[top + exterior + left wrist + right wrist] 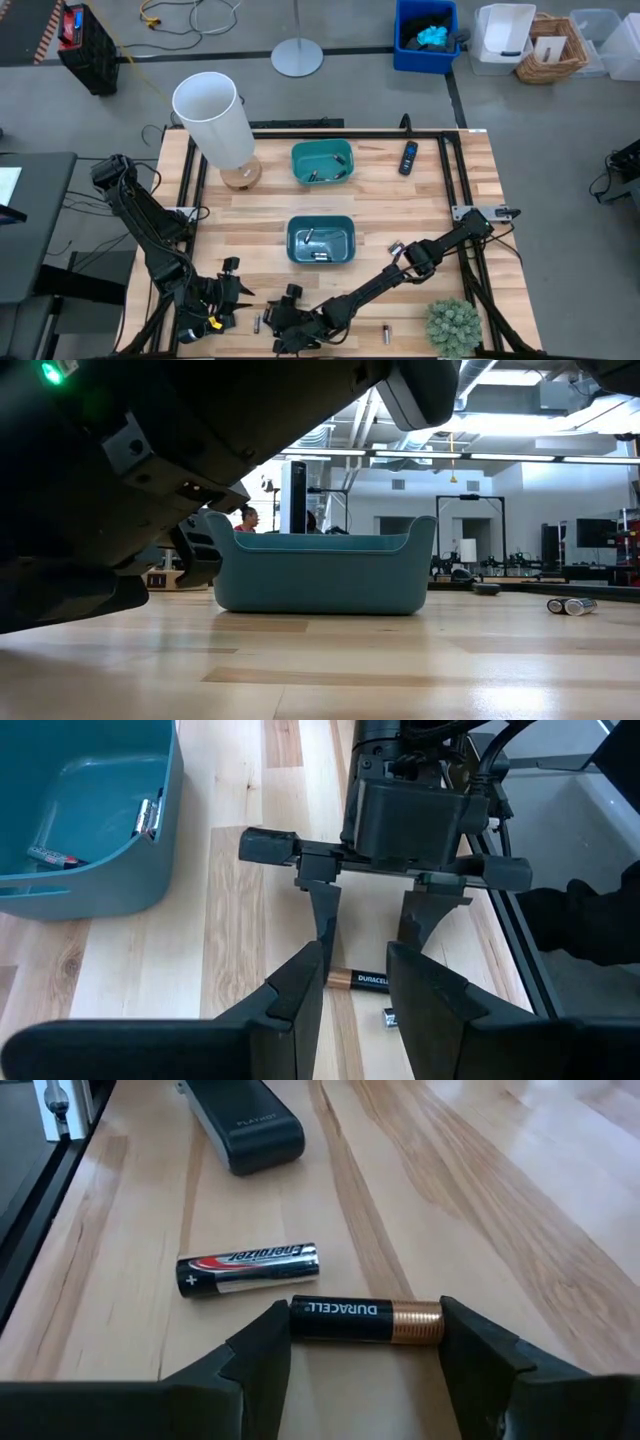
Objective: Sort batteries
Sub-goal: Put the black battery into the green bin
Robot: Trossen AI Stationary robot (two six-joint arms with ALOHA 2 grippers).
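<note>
A black and copper battery (350,1321) lies on the table near its near edge, and my right gripper (362,1312) (290,320) is shut on it. A silver battery (248,1270) lies right beside it. My left gripper (355,955) (226,296) hovers open just to the left and faces the right gripper. Its fingers frame the same battery (358,981) without touching it. Several batteries lie in the middle teal bin (321,241) and the far teal bin (322,162). One more battery (386,333) rests farther right. My right gripper pinches the black and copper battery end to end, one finger on the black end (296,1320) and one on the copper end (436,1323). The fingers slant down from the right and point across the battery, which lies level on the table.
A white lamp (213,118) stands at the far left. A black remote (408,158) lies beside the far bin and a green plant (453,326) sits at the near right corner. A black flat device (245,1120) lies just left of the batteries.
</note>
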